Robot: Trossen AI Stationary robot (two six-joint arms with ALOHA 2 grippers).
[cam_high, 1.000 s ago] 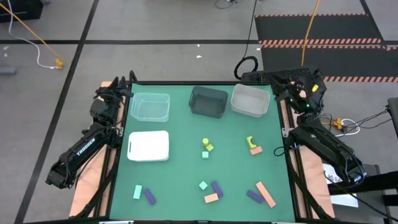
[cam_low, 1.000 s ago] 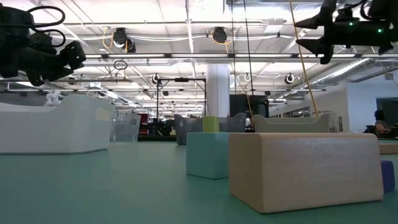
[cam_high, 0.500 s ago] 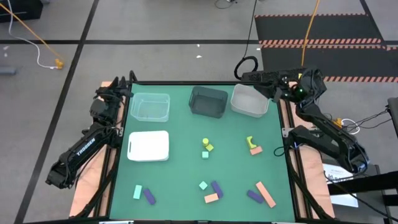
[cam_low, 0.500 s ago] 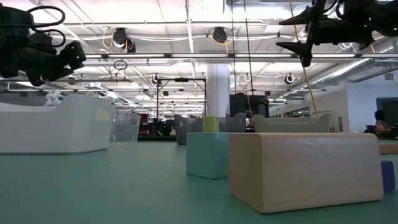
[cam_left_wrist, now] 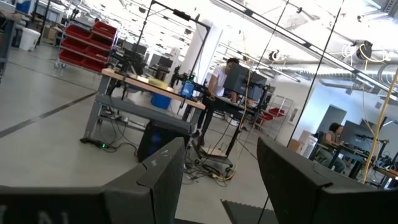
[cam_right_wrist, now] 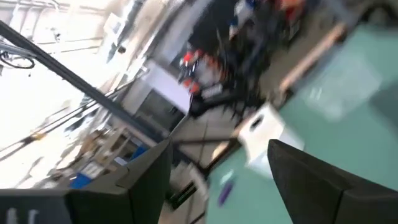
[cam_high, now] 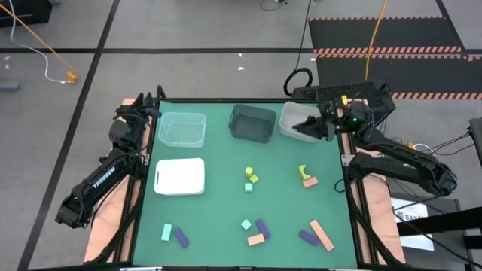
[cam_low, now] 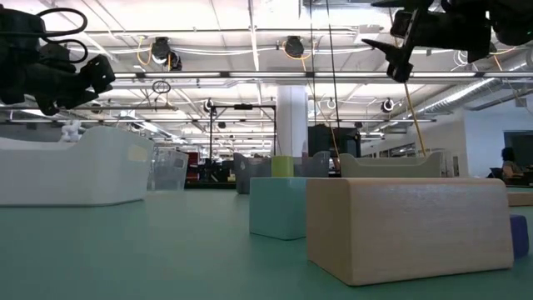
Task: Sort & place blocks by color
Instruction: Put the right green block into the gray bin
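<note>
The blocks lie loose on the green table in the high view. A yellow-green, yellow-green and mint trio (cam_high: 249, 179) sits mid-table, and a yellow-green hooked piece with a salmon block (cam_high: 306, 177) lies to its right. Mint, purple and salmon blocks (cam_high: 256, 231) and a purple block with a salmon bar (cam_high: 317, 235) lie near the near edge. A mint and purple pair (cam_high: 173, 235) lies near-left. My right gripper (cam_high: 297, 129) (cam_right_wrist: 217, 149) hangs open above the far-right pale bin (cam_high: 303, 111). My left gripper (cam_high: 141, 111) (cam_left_wrist: 221, 149) waits open at the far-left corner.
Three bins stand along the far edge: a clear one (cam_high: 181, 129), a dark one (cam_high: 251, 123) and the pale one on the right. A white bin (cam_high: 180, 176) lies on the left. In the low view a salmon block (cam_low: 408, 229) and a mint cube (cam_low: 279, 207) fill the foreground.
My right gripper has swung from beyond the table's far-right corner toward the left, then toward the near edge, and now hangs over the far-right bin. It has stayed open. The blocks have not moved.
</note>
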